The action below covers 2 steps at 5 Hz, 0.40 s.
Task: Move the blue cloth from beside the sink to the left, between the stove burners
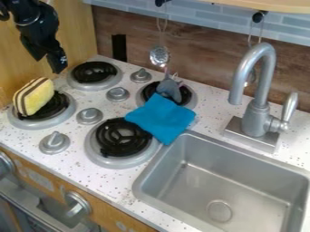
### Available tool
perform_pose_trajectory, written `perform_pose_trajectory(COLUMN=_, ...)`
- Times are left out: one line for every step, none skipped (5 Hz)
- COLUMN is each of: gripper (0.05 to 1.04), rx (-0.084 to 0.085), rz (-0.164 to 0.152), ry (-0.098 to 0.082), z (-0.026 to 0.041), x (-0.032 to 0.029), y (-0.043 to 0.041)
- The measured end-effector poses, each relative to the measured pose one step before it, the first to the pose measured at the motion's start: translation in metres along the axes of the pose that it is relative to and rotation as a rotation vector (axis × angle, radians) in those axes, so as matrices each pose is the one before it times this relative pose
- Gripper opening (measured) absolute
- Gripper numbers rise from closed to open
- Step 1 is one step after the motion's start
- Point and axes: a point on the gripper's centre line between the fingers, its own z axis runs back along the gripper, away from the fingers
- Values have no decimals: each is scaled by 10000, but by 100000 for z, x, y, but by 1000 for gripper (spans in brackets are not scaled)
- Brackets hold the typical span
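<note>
Speckled white counter (109,183), sink (205,181) set into its right part, round drain at the bottom. Grey faucet (259,90) stood on a base plate behind the sink, spout curved over, lever on its right side. Black arm came in at the upper left corner; gripper (51,64) hung pointing down, between the camera and the wooden side panel (72,27), near the back left burner (94,72). Could not tell how far the gripper was open; no object seen in its hold.

Front right burner (124,140), black coil in a grey ring, was the largest of four. Bright blue cloth (160,118) lay flat between it and the back right burner (192,97), a corner close to the sink rim.

Nearest loose object to the gripper: yellow block (35,96) with brown and pale stripes, tilted on the front left burner (45,123), below the gripper in view and apart from it. Grey utensil (169,89) at the back right burner, its head next to the cloth. Slotted metal spoon (160,56) hung from a hook. Smallest: four grey knobs (89,116) among the burners.
</note>
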Motion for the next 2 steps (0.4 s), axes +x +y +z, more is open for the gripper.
perform_pose_trajectory(gripper=1010, rx=-289, rz=-25, ry=268, z=-1225, x=-530, y=-876)
perform_pose_trajectory(gripper=1010, rx=-268, rz=274, ry=77, z=-897, x=1118, y=-3141)
